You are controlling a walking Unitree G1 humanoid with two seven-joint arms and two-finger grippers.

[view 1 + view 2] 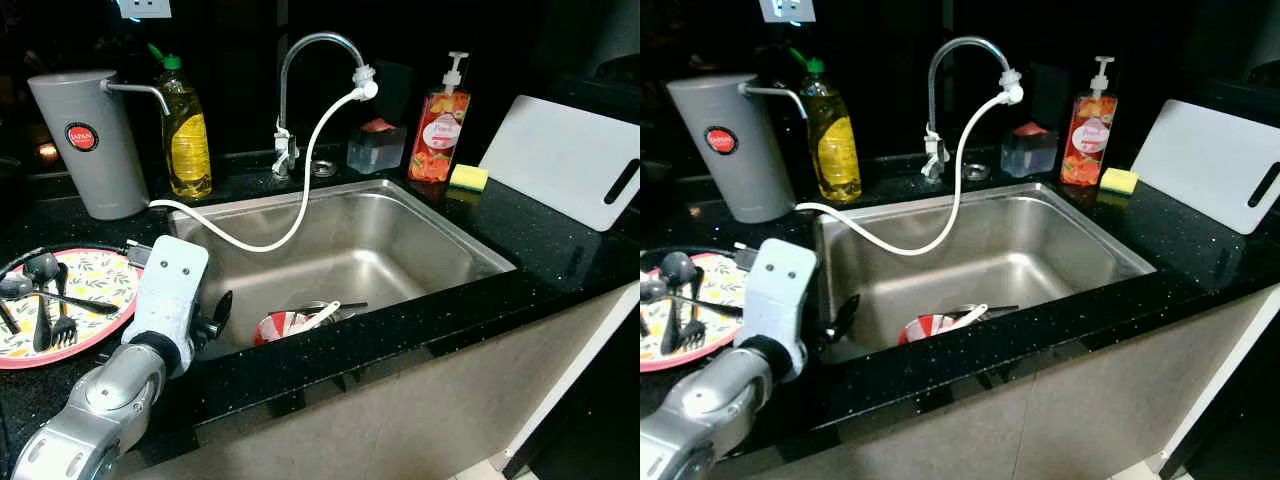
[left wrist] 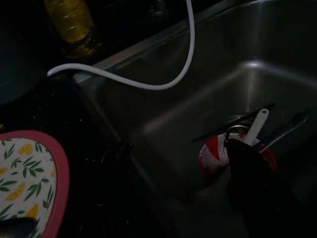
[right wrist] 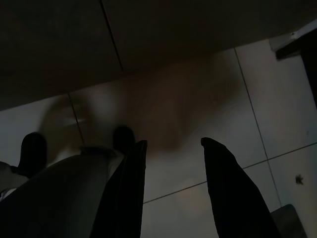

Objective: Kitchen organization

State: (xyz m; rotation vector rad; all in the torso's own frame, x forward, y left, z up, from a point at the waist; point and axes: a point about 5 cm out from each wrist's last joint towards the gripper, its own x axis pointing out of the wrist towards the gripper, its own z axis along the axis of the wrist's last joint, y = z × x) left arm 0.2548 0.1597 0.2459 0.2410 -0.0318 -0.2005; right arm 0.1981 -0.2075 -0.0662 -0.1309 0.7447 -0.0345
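My left gripper (image 2: 181, 183) hangs released, 2 fingers spread; the red bowl (image 2: 215, 156) lies beyond my fingertips in the sink (image 1: 440, 235). Reaching carelessly could snag the white hose (image 1: 300, 215). My right gripper (image 3: 171, 171) idles, parted.

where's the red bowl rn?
The red bowl sits on the sink floor at the near-left corner, utensils resting in it, just right of the left pincer hovering at the sink's left edge.
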